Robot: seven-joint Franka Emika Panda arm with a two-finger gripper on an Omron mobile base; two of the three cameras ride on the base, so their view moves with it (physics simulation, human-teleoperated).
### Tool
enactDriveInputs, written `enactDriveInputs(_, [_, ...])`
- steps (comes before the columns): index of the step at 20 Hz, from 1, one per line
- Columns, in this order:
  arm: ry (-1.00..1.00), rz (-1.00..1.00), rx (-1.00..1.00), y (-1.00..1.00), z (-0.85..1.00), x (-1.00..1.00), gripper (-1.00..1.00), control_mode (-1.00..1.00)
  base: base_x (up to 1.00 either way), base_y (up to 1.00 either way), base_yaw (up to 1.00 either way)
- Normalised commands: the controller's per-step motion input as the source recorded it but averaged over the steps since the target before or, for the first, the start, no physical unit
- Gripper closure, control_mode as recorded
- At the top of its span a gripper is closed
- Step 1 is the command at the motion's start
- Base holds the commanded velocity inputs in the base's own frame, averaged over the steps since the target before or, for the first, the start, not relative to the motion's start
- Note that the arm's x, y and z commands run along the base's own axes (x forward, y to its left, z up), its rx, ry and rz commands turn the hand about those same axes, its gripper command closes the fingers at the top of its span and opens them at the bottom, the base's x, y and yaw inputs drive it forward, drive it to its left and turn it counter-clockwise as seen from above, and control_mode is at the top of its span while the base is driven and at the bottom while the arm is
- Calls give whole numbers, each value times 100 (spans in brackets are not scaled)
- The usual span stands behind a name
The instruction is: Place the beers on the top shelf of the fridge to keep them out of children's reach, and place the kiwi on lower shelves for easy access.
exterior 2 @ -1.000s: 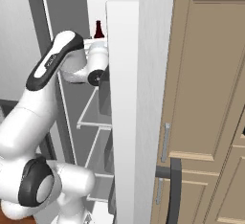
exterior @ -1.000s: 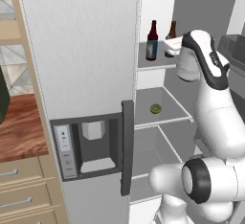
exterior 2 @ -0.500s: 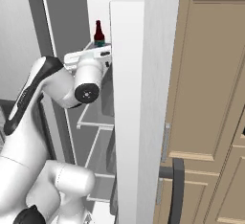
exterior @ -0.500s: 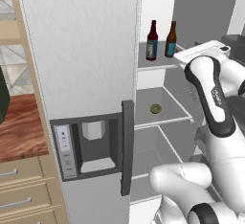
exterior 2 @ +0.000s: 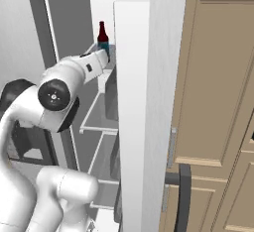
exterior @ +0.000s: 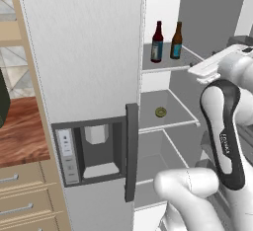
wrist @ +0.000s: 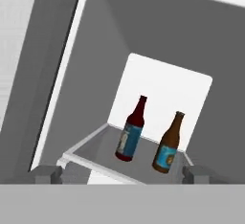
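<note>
I see both beers standing upright side by side on the top shelf [exterior: 165,62] of the open fridge [exterior: 89,52], the maroon bottle [exterior: 157,42] left of the amber bottle [exterior: 176,41]. The kiwi [exterior: 160,111] lies on the shelf below. My gripper [wrist: 122,173] hangs near the top shelf's front rim, jaws spread wide, holding nothing.
</note>
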Motion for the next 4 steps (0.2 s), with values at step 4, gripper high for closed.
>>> enactDriveInputs(4, [23, 0, -27, 51, 0, -96, -100, -100, 0, 0, 0])
